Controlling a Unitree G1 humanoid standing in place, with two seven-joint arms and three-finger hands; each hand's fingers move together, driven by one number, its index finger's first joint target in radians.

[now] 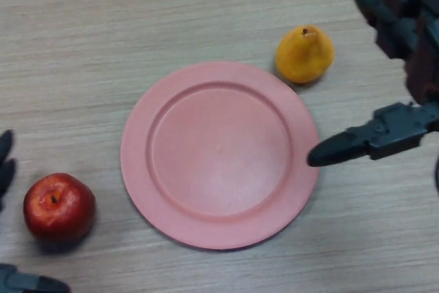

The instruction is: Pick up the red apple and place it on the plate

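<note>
Beside the plate (pixel 137 169), right hand (pixel 401 66) spread wide, empty; left hand (pixel 5 169) flanks red apple (pixel 59 206), grip unclear

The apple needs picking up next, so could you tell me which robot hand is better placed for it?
Left. The left robot hand flanks the apple at the table's near-left; the right robot hand is across the plate, near the pear.

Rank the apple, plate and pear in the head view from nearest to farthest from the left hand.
From the left hand at the view's left edge:
1. Red apple, just beside it, lower left.
2. Pink plate, centre of the table.
3. Yellow pear, beyond the plate's upper right rim.
</note>
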